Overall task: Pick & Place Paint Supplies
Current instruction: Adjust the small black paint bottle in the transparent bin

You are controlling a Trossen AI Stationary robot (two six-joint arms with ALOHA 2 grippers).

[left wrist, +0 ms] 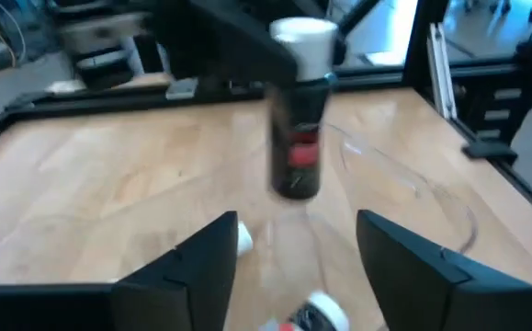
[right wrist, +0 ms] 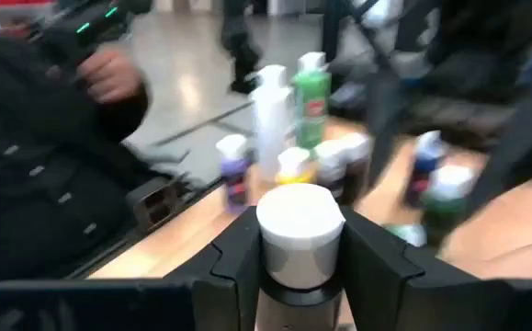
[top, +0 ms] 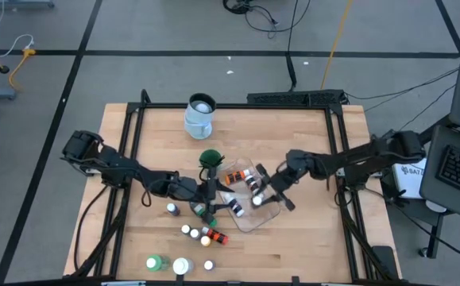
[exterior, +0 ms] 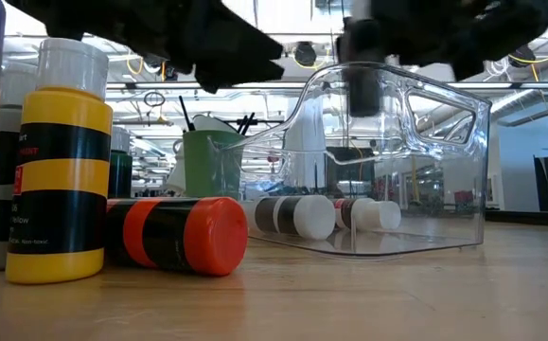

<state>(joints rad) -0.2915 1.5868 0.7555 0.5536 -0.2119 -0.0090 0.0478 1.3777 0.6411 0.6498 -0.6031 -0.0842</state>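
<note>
My right gripper (top: 257, 197) is shut on a small dark paint bottle with a red label and a white cap (left wrist: 298, 138), above the clear plastic tub (top: 253, 220). Three white-capped bottles (exterior: 292, 216) lie on their sides on the tub's floor. My left gripper (top: 207, 199) stands open just left of the tub and touches nothing. Near it a green cup (exterior: 212, 161) holds thin dark brushes. A yellow bottle (exterior: 56, 185) stands upright, and an orange one (exterior: 174, 232) lies on its side. My right gripper pinches the dark bottle between its two fingers (right wrist: 238, 253), by the white cap (right wrist: 299, 225). It comes from the side. The bottle hangs upright below the fingers, lifted clear, with its lower end (exterior: 363, 95) inside the tub's open top.
A pale jug (top: 200, 115) stands near the far edge. Several small bottles (top: 194, 232) stand near the tub's near-left side. A green bottle (top: 156, 262) and a white jar (top: 181, 265) are at the near edge. A person's hand (right wrist: 114, 74) shows beyond the table.
</note>
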